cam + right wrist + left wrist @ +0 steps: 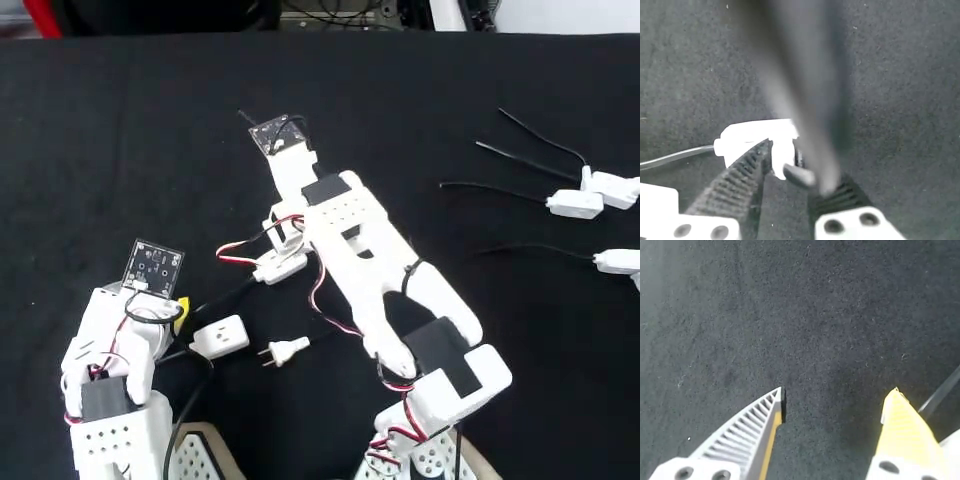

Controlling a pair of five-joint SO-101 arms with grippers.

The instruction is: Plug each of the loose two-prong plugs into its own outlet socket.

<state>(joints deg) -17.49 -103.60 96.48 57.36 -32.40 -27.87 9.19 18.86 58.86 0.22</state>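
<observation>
A white outlet socket lies on the black cloth, with a loose two-prong plug just to its right, prongs toward it. My right gripper is down at the cloth above them, shut on a white plug whose black cord runs off to one side. A blurred dark cable crosses in front of the right wrist view. My left gripper hangs open over bare cloth just left of the socket, nothing between its fingers. A white corner of the socket and a black cord show beside it.
Four more white plug pieces with black cords lie at the right side of the table. The right arm's body stretches diagonally across the middle. The black cloth covers the table.
</observation>
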